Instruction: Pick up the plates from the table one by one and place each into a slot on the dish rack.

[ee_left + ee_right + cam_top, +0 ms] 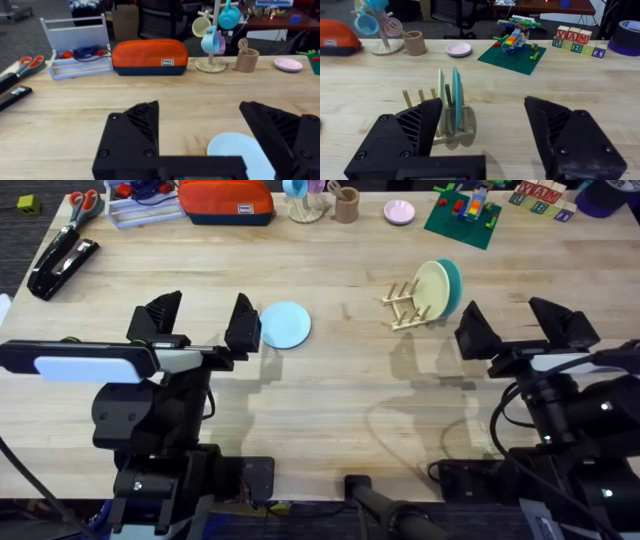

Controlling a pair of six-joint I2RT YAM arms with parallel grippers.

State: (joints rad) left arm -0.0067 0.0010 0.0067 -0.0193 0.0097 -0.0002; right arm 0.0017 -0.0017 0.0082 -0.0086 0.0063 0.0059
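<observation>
A light blue plate (285, 324) lies flat on the table (330, 390), just right of my left gripper (203, 321), which is open and empty. The same plate (241, 151) sits just to the right of the left fingers (135, 131). The dish rack (405, 306) stands right of centre with a cream plate (432, 288) and a teal plate (451, 286) upright in its slots. In the right wrist view the rack (441, 131) holds the cream plate (441, 100) and teal plate (455, 97) side by side. My right gripper (520, 325) is open and empty, right of the rack.
Along the far edge stand an orange pouch (226, 201), a mug tree (305, 198), a wooden cup (346, 204), a small pink dish (399, 212), a green baseplate with bricks (462, 218) and letter blocks (540, 198). A black stapler (60, 265) and scissors (82, 204) lie far left.
</observation>
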